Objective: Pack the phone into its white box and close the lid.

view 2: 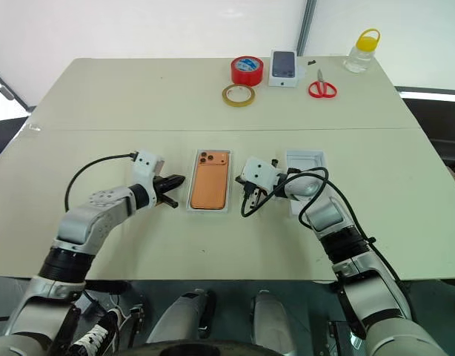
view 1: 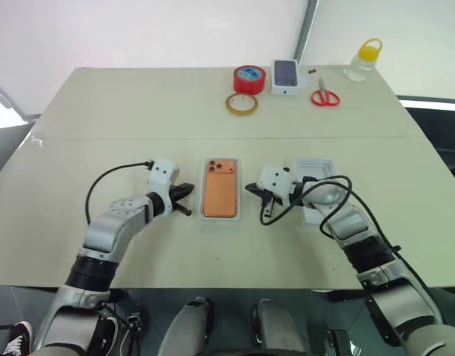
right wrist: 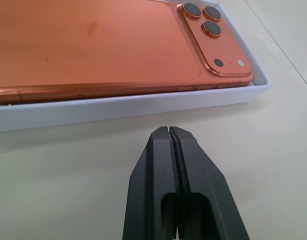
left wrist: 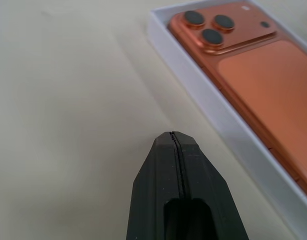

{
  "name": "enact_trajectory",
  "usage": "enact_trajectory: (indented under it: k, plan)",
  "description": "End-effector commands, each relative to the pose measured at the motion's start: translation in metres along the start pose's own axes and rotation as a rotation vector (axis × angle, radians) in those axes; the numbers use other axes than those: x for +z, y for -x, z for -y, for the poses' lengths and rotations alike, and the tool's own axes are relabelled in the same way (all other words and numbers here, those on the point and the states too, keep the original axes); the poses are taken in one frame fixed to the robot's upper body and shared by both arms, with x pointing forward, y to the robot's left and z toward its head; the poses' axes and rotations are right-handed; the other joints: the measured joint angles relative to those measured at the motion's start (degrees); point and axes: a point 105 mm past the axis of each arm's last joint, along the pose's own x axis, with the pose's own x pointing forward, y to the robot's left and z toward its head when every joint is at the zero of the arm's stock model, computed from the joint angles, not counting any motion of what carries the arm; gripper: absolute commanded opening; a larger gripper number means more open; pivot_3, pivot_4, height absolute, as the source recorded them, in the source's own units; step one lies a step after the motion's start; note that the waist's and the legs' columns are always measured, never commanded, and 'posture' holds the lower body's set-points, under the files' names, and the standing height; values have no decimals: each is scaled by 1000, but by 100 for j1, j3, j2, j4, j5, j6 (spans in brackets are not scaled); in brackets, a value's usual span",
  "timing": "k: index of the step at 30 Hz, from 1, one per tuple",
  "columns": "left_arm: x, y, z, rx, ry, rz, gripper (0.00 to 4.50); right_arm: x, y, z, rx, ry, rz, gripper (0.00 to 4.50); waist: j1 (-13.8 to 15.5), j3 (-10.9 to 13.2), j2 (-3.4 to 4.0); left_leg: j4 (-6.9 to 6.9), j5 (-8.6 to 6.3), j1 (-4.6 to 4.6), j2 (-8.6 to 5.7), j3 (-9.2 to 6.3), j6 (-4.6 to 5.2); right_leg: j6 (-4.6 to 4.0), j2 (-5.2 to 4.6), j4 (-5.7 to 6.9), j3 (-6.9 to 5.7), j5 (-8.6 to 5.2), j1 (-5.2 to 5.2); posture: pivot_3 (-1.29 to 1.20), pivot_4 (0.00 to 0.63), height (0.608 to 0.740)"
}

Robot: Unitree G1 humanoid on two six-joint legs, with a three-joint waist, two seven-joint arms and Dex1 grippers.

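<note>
While both hands flank it, phone point(view 1: 220, 190) lies boxed.

1 phone point(view 1: 220, 190), 2 tape rolls point(view 1: 249, 78), 1 scissors point(view 1: 324, 96), 1 bottle point(view 1: 363, 61), 1 lid point(view 1: 315, 169), 2 boxes point(view 1: 284, 77).

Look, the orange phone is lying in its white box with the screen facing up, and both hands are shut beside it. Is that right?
Not quite. The phone lies in its white box with its back facing up: the right wrist view shows its three camera lenses on top, not a screen. The rest is right: the left hand and right hand are both shut, one on each side of the box.
</note>
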Motion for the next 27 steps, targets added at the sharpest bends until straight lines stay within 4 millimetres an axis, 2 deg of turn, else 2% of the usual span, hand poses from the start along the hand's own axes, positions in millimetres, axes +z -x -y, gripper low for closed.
enact_trajectory:
  k: [1, 9, 13, 20, 27]
  plan:
    - [3, -25, 29, -113, -30, -14, 0, 13, 2, 9, -24, 32, 35, 41, 22, 0, 0, 3, 0, 0, -1, -4, 0, 0, 0, -1, -5, 0, 4, 0, 150, 740]
    - [24, -58, 65, -246, -33, 16, 0, -6, 25, 24, -57, 59, -48, 41, 116, 0, 0, 10, -2, 0, -7, -3, 4, 2, -4, -5, -6, 0, 8, 0, 150, 740]
    - [31, -73, 96, -335, -37, 29, 0, -20, 44, 38, -108, 51, -99, 41, 131, 1, -2, 17, -4, -2, -8, -3, 6, 4, -4, -8, -9, -1, 13, 0, 150, 740]
    - [38, -89, 128, -426, -75, 47, 0, -33, 61, 48, -136, 48, -155, 41, 103, 2, -3, 21, -4, -3, -4, -2, 7, 5, -1, -6, -10, -2, 13, 0, 150, 740]
    - [43, -99, 135, -439, -86, 54, 0, -47, 77, 51, -159, 59, -207, 41, 115, 2, -4, 25, -5, -3, -6, 0, 8, 6, -2, -8, -10, -2, 16, 0, 150, 740]
